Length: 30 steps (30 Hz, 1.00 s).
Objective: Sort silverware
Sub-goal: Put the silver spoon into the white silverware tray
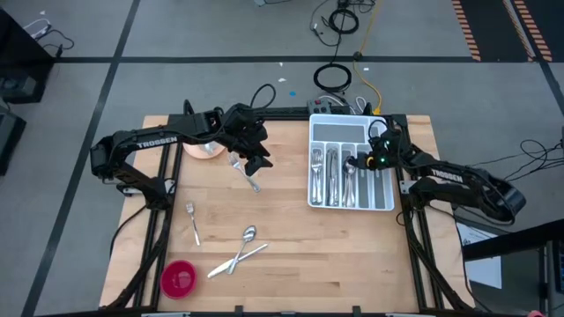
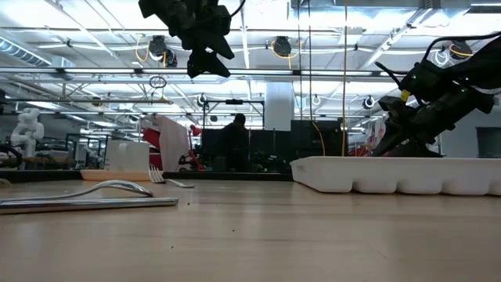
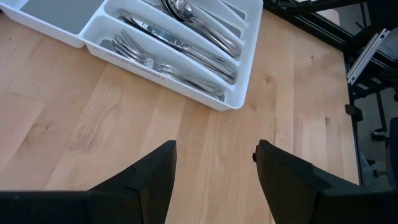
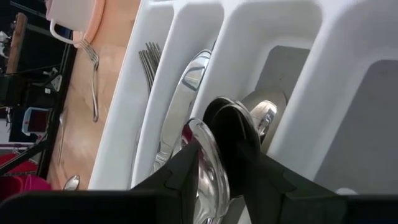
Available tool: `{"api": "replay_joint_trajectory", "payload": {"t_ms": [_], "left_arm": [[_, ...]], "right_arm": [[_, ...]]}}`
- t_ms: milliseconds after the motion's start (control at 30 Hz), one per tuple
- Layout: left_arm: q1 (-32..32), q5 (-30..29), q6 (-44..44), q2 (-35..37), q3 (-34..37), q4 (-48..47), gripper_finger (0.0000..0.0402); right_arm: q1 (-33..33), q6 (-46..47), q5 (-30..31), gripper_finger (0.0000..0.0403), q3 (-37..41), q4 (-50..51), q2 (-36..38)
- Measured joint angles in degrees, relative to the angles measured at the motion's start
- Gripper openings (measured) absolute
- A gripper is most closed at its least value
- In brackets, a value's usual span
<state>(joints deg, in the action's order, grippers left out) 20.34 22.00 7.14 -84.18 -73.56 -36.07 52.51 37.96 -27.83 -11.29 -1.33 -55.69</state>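
"TROSSEN" — white letters on left arm [image 1: 145, 141] and right arm [image 1: 449, 178].

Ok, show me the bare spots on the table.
Free: bare wood between the loose cutlery and the white tray, and in front of the tray. Crowded: around the left gripper, above a fork, beside the pink cup.

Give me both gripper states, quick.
Left gripper: open, empty, hanging above the table.
Right gripper: shut on a spoon, down in the tray.

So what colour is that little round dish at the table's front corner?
Red dish, plainest in the high view.
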Motion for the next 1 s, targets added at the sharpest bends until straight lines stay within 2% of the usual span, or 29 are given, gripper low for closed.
{"api": "replay_joint_trajectory", "payload": {"t_ms": [467,667,833,900,1000], "left_arm": [[0.0,0.0,0.0,0.0,0.0,-0.4,0.0222],[0.0,0.0,0.0,0.0,0.0,-0.5,0.0222],[0.0,0.0,0.0,0.0,0.0,-1.2,0.0222],[0.0,0.0,0.0,0.0,0.0,-2.4,0.0222],[0.0,0.0,0.0,0.0,0.0,-5.3,0.0222]], "right_arm": [[0.0,-1.4,1.7,0.0103,0.0,8.7,6.9],[0.0,-4.4,6.6,0.0103,-2.1,18.9,10.4],[0.1,-8.4,12.3,0.0103,-7.1,28.4,12.5],[0.1,-9.8,14.9,0.0103,-9.8,30.4,13.0],[0.1,-10.3,15.4,0.0103,-12.9,31.5,13.7]]}}
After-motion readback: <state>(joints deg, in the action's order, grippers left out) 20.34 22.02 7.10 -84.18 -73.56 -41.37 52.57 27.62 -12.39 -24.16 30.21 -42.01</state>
